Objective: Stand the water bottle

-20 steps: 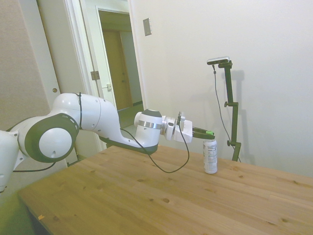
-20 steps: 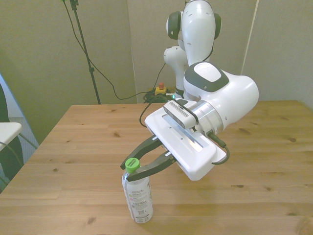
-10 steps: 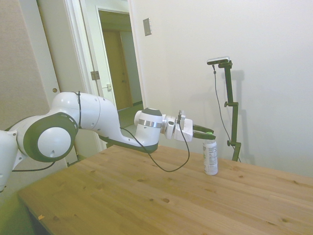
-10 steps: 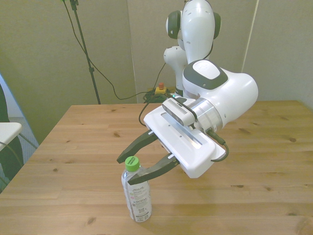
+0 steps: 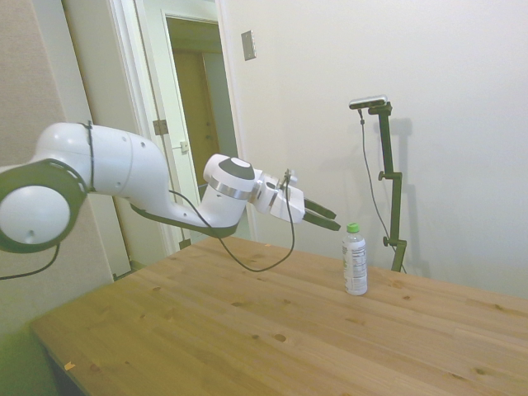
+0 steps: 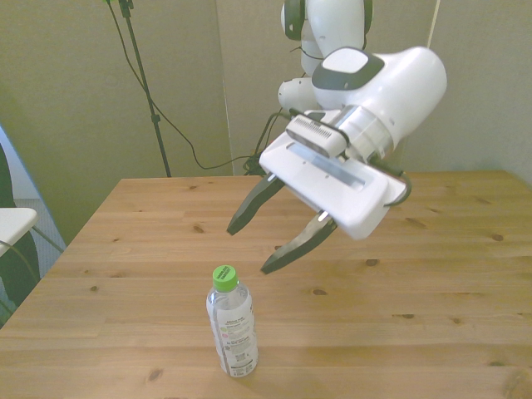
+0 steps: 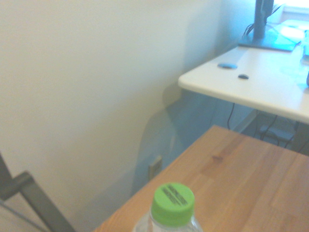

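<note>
My tool hangs in the air with its two fingers spread wide, gripping nothing. The water bottle stands upright on the worktop, below and just ahead of my fingertips, clear of them, its green cap on top.

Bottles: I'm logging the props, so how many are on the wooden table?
1: a small clear plastic bottle with a green cap, upright near the front view's bottom edge, below the open gripper.
</note>
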{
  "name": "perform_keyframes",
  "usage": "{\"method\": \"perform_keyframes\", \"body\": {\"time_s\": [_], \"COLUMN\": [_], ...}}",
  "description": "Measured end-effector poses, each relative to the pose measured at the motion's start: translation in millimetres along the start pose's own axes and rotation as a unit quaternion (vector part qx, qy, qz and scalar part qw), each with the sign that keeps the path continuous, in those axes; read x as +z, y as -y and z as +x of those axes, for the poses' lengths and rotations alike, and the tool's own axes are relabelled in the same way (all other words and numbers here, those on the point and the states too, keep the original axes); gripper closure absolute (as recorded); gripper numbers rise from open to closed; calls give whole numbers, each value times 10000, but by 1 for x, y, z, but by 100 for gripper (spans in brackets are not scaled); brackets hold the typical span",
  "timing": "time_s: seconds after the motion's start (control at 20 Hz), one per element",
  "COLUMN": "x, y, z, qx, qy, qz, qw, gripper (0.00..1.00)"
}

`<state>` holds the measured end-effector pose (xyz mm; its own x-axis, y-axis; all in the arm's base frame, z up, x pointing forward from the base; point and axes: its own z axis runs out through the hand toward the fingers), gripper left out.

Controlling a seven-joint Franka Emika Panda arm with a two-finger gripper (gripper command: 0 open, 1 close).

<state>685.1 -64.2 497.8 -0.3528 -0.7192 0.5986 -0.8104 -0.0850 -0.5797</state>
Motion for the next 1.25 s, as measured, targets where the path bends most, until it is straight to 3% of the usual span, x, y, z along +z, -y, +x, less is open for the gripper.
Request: {"method": "perform_keyframes", "body": {"time_s": [0.3, 0.45, 0.6, 0.9, 1.05, 1.25], "x": [-58, -73, -86, -96, -97, -109], "y": [-57, -87, -105, -121, -129, -137], "z": [23, 30, 36, 50, 63, 76], "qx": [-821, -1298, -1796, -2709, -3188, -3848], "qy": [954, 1428, 1995, 3033, 3519, 4081], "qz": [-532, -744, -858, -1085, -1225, -1360], "qw": [9906, 9784, 9595, 9071, 8715, 8166], "gripper": [0, 0, 0, 0, 0, 0]}}
